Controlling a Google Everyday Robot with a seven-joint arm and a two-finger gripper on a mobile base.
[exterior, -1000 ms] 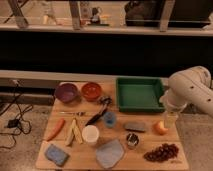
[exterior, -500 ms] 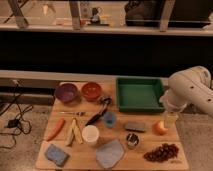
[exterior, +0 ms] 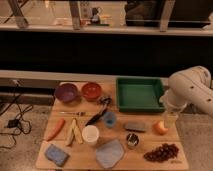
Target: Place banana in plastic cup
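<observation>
The white arm [exterior: 192, 87] comes in from the right side, with its elbow bent high and the forearm pointing straight down. The gripper [exterior: 170, 119] hangs over the right edge of the wooden table [exterior: 45, 162], just beside the orange fruit [exterior: 160, 128] and in front of the green tray [exterior: 140, 93]. It is released - the jaws stand wide and hold nothing. The banana [exterior: 75, 133] lies on the left part of the table, between the carrot [exterior: 55, 129] and the white plastic cup [exterior: 90, 134] - well apart from the gripper.
</observation>
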